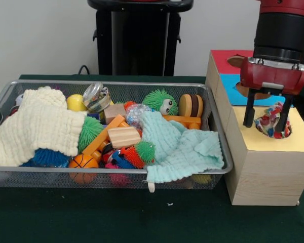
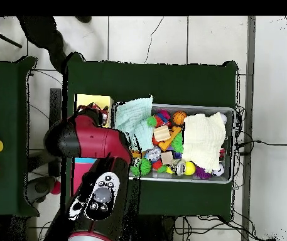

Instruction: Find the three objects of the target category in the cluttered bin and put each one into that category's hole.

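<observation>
Frontally, hand [image 1: 267, 123] spread open around multicolored toy [image 1: 271, 121] in yellow hole; overhead, arm [image 2: 89, 141] hides both.

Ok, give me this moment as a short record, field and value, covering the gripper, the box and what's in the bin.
gripper: above the hole in the yellow section, fingers spread either side of a multicoloured object
object at hole: multicoloured object, sitting in the yellow hole
box: wooden box beside the bin, top in red, blue and yellow sections
bin: wire mesh bin on the green table
cloths: cream cloth and mint cloth draped over the toys
visible toys: small basketball, green fuzzy ball with eyes, wooden block
</observation>
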